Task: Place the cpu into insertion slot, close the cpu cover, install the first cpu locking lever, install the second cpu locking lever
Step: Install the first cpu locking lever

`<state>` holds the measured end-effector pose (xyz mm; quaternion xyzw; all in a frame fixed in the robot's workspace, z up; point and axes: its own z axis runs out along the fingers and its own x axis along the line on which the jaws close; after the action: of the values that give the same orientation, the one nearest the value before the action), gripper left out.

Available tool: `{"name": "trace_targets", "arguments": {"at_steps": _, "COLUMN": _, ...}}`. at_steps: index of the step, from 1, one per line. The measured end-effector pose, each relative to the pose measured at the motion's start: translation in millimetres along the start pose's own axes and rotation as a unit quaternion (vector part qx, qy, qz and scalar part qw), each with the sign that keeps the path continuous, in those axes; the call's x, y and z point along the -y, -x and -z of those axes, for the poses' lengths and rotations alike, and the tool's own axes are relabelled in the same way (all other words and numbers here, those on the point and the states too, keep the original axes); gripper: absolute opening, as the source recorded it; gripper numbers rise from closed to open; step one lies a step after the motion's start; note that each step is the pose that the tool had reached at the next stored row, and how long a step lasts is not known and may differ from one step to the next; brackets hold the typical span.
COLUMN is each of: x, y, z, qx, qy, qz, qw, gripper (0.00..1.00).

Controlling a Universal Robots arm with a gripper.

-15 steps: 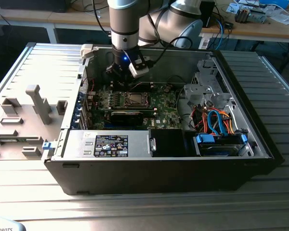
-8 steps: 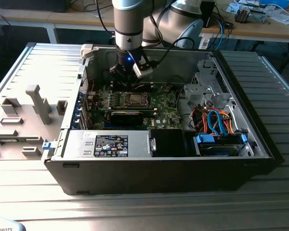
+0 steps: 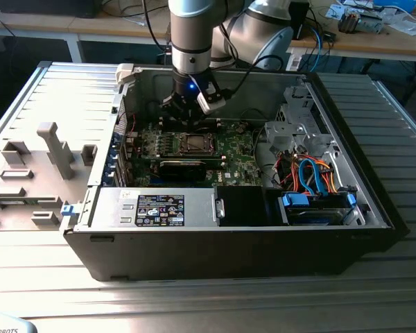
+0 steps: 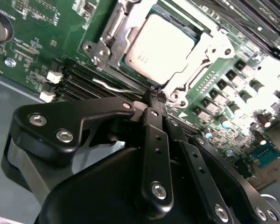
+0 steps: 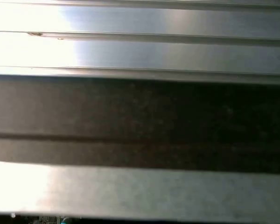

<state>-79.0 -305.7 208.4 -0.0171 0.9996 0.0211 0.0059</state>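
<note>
Fingers (image 4: 155, 95) are pressed together, tips meeting with nothing pinched between them, sitting just beside the corner of the slot (image 4: 107, 44). The cpu (image 4: 161, 44) is already seated in that slot, a flat square chip with a dull silver-grey top, pretty washed out by glare. The cover (image 4: 196, 58) is down around it, a thin silver frame with the chip showing through its big window. One cpu, one cover, one slot. All of that sits on the green board (image 3: 232, 149), inside an open black case (image 3: 229, 243) lying on its side. There's a bundle of orange and blue cables (image 3: 312, 173) beside the board. The case rests on a ribbed grey metal counter (image 3: 263, 305), with cluttered desks (image 3: 374, 38) behind it.
</note>
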Motion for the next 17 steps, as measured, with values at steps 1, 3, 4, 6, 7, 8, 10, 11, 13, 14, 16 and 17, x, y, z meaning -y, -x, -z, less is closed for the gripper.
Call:
{"name": "trace_targets", "arguments": {"at_steps": 1, "x": 0.1, "y": 1.5, "z": -0.6, "qx": -0.0002, "qy": 0.0001, "qz": 0.000, "qw": 1.00000, "gripper": 0.11}}
{"name": "trace_targets", "arguments": {"at_steps": 3, "x": 0.3, "y": 5.4, "z": -1.8, "qx": -0.0007, "qy": 0.0001, "qz": 0.001, "qw": 1.00000, "gripper": 0.11}}
{"name": "trace_targets", "arguments": {"at_steps": 4, "x": 0.3, "y": 6.7, "z": -2.2, "qx": -0.0009, "qy": 0.0002, "qz": 0.001, "qw": 1.00000, "gripper": 0.11}}
{"name": "trace_targets", "arguments": {"at_steps": 6, "x": 0.5, "y": 10.3, "z": -3.2, "qx": -0.0014, "qy": 0.0003, "qz": 0.001, "qw": 1.00000, "gripper": 0.11}}
{"name": "trace_targets", "arguments": {"at_steps": 7, "x": 0.5, "y": 11.5, "z": -3.5, "qx": -0.0015, "qy": 0.0004, "qz": 0.001, "qw": 1.00000, "gripper": 0.11}}
{"name": "trace_targets", "arguments": {"at_steps": 8, "x": 0.6, "y": 12.8, "z": -3.9, "qx": -0.0017, "qy": 0.0005, "qz": 0.001, "qw": 1.00000, "gripper": 0.11}}
{"name": "trace_targets", "arguments": {"at_steps": 10, "x": 0.7, "y": 15.2, "z": -4.5, "qx": -0.0019, "qy": 0.0008, "qz": 0.001, "qw": 1.00000, "gripper": 0.11}}
{"name": "trace_targets", "arguments": {"at_steps": 11, "x": 0.8, "y": 16.1, "z": -4.7, "qx": -0.0020, "qy": 0.0010, "qz": 0.001, "qw": 1.00000, "gripper": 0.11}}
{"name": "trace_targets", "arguments": {"at_steps": 13, "x": 1.0, "y": 17.7, "z": -5.0, "qx": -0.0022, "qy": 0.0018, "qz": 0.001, "qw": 1.00000, "gripper": 0.11}}
{"name": "trace_targets", "arguments": {"at_steps": 14, "x": 1.2, "y": 18.4, "z": -5.2, "qx": -0.0021, "qy": 0.0023, "qz": 0.001, "qw": 0.99999, "gripper": 0.11}}
{"name": "trace_targets", "arguments": {"at_steps": 16, "x": 1.6, "y": 20.1, "z": -5.5, "qx": -0.0020, "qy": 0.0036, "qz": 0.001, "qw": 0.99999, "gripper": 0.11}}
{"name": "trace_targets", "arguments": {"at_steps": 17, "x": 1.8, "y": 21.3, "z": -5.6, "qx": -0.0021, "qy": 0.0039, "qz": 0.001, "qw": 0.99999, "gripper": 0.11}}
